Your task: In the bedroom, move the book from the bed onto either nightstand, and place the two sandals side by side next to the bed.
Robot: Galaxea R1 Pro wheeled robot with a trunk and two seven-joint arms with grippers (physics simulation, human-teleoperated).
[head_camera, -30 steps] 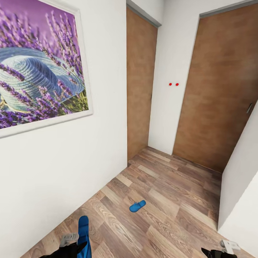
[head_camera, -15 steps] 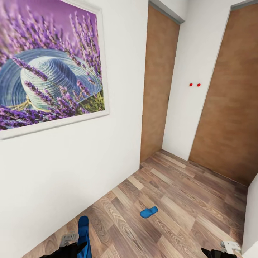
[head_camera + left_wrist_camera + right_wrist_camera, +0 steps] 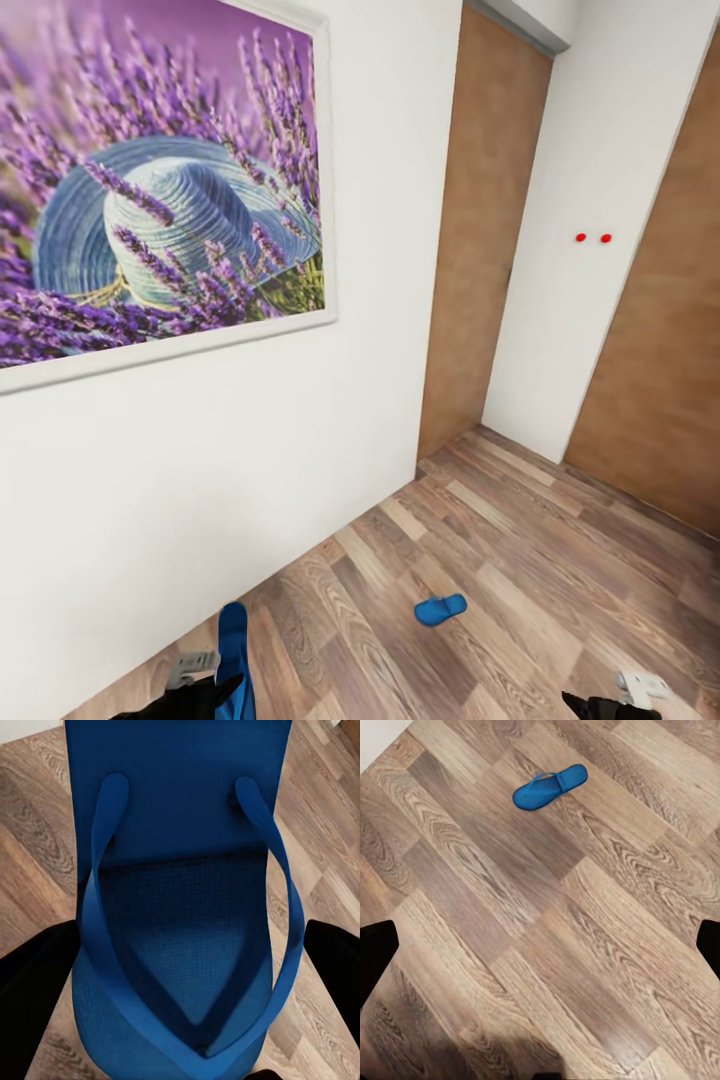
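One blue sandal (image 3: pixel 180 907) sits between the black fingers of the left gripper (image 3: pixel 215 690), at the lower left of the head view; in the left wrist view its sole and thong straps run lengthwise between the two dark fingers, which press in from either side, so the left pincer is closed down to the sandal's width and holding it. The second sandal (image 3: pixel 441 609) lies flat on the wood-plank floor (image 3: pixel 520 560), lower centre-right of the head view and in the upper middle of the right wrist view, well apart from the carried one. The right gripper (image 3: pixel 640 695) shows at the lower right edge; its dark fingertips sit at the two far sides of the right wrist view with bare floor between them, so it is wide open and holds nothing.

The step in hand looks like fetching the loose sandal. To do it well, the base should roll closer until the sandal lies straight under the right pincer, then the wrist should turn so the fingers straddle the sole across its narrow width, not its length. Descent should stop just at the floor. The white wall (image 3: pixel 200 460) with the lavender picture (image 3: pixel 165 190) stands close on the left, so the left arm needs room.
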